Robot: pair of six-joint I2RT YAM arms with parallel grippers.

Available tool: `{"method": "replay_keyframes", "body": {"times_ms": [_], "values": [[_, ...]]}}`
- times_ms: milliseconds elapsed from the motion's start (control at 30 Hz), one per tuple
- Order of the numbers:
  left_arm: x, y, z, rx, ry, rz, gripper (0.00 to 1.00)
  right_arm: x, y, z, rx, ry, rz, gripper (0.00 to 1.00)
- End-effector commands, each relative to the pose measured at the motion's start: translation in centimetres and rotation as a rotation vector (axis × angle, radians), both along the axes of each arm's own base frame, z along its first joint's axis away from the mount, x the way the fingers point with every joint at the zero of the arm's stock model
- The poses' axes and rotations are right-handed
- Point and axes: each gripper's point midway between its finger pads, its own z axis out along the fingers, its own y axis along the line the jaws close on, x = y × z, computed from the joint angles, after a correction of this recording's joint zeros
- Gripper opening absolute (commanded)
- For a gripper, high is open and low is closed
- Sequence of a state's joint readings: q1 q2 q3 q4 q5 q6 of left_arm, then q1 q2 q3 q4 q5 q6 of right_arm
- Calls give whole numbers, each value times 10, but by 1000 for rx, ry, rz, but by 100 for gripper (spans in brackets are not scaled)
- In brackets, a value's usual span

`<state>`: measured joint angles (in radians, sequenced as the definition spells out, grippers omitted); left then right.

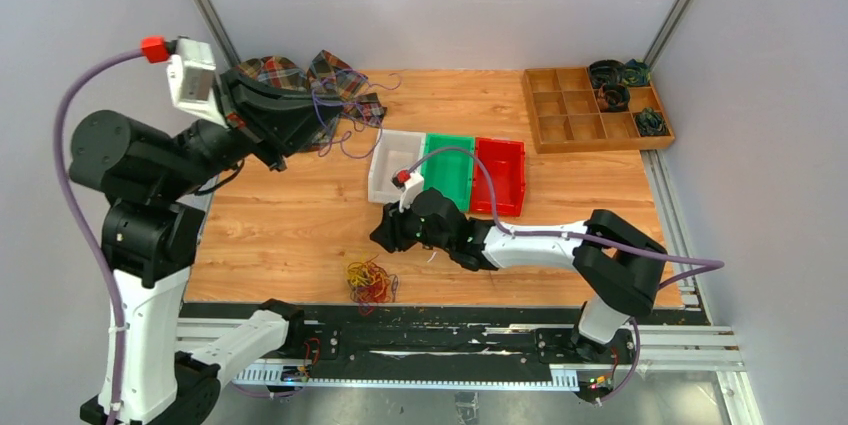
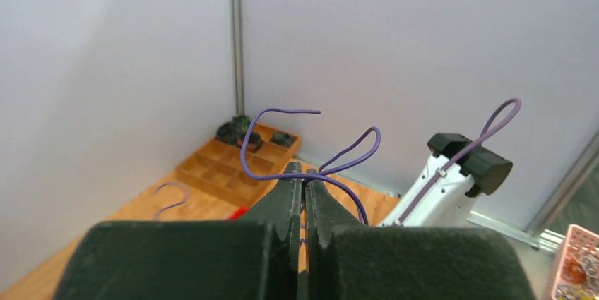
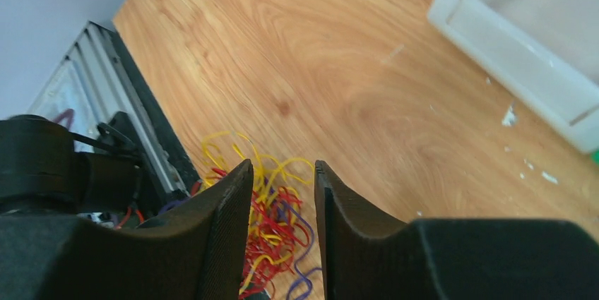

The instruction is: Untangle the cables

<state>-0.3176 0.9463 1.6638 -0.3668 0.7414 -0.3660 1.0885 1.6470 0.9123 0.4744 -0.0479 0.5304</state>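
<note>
A tangle of yellow, red and purple cables [image 1: 370, 283] lies on the wooden table near its front edge. My right gripper [image 1: 382, 237] hovers low just behind it. In the right wrist view its jaws [image 3: 282, 166] stand apart, with the tangle [image 3: 279, 222] showing through the gap and nothing clamped. My left gripper [image 1: 290, 127] is raised at the back left and is shut on a purple cable [image 1: 318, 110]. In the left wrist view the purple cable [image 2: 244, 155] loops out from between the closed fingertips [image 2: 304, 168].
A plaid cloth [image 1: 300, 73] lies at the back left under the left gripper. White [image 1: 395, 167], green [image 1: 448, 170] and red [image 1: 500, 175] bins stand side by side mid-table. A wooden compartment tray [image 1: 575, 115] with dark coils sits back right. A black rail [image 1: 430, 330] runs along the front.
</note>
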Motion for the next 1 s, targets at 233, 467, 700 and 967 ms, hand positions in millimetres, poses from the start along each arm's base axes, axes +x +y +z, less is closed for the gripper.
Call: {"method": "replay_keyframes", "body": {"times_ms": [233, 467, 700, 967], "values": [[-3, 12, 50, -31, -165, 87, 0, 17, -27, 2, -15, -27, -110, 51], [19, 16, 9, 54, -131, 160, 0, -25, -35, 14, -84, -103, 57, 71], [55, 31, -13, 131, -99, 327, 0, -83, 1, -22, -312, -181, 283, 79], [76, 39, -48, 242, -59, 396, 0, -60, 8, -75, -481, -147, 203, 73]]}}
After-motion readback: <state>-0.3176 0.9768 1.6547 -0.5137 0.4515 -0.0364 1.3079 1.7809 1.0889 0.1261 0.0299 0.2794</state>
